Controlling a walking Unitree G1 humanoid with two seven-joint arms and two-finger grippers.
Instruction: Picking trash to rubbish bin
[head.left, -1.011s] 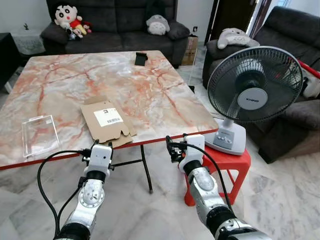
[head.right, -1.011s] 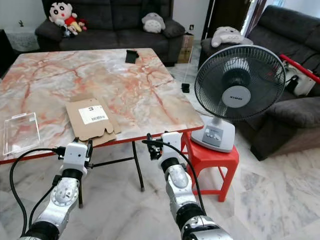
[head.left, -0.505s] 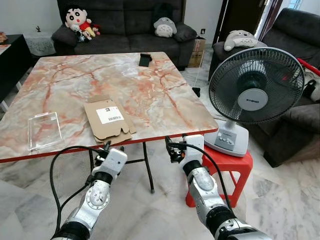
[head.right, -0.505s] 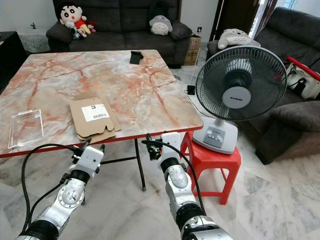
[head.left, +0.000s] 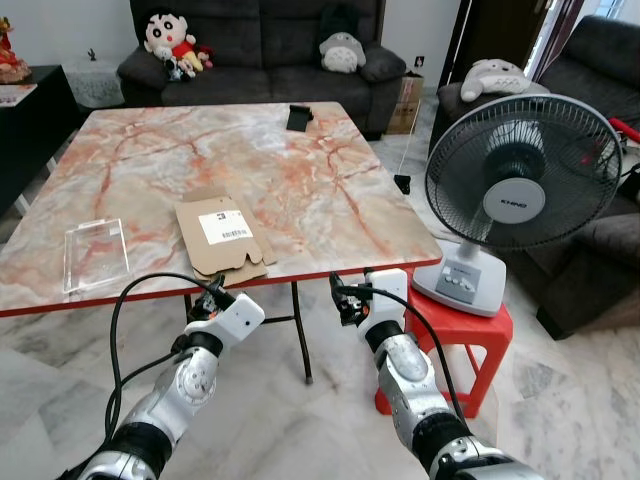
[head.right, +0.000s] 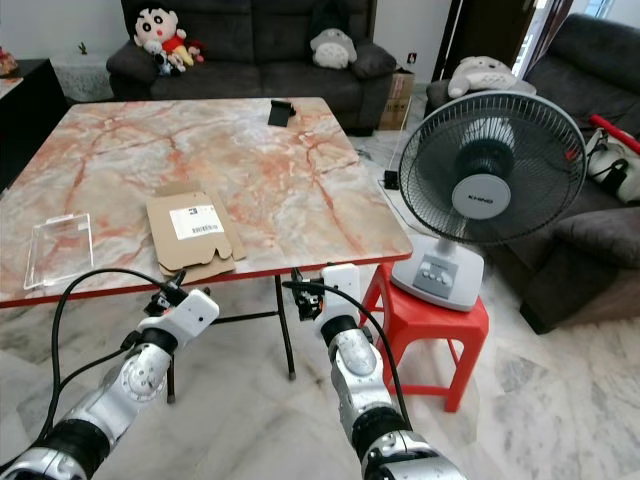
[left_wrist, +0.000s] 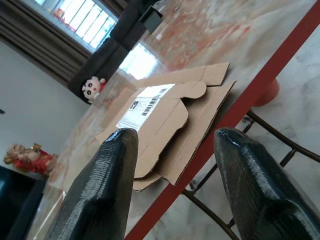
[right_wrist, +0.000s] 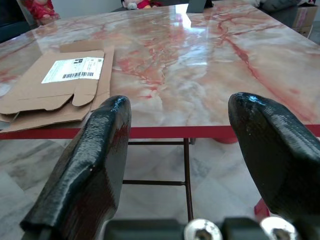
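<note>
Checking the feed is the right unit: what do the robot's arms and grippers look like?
Both arms are silver, jointed metal segments with round joint housings. Each ends in a white, boxy wrist block, and looping black cables run to both. The left gripper and right gripper each have two long, glossy black fingers with rounded tips.

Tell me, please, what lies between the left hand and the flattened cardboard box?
Just the table's red edge; the left hand, open, aims at the flattened cardboard box, in the left wrist view.

Living room with marble floor
A pink-veined marble desk fronts a dark grey sofa; a grey electric fan tops a red plastic stool.
</note>
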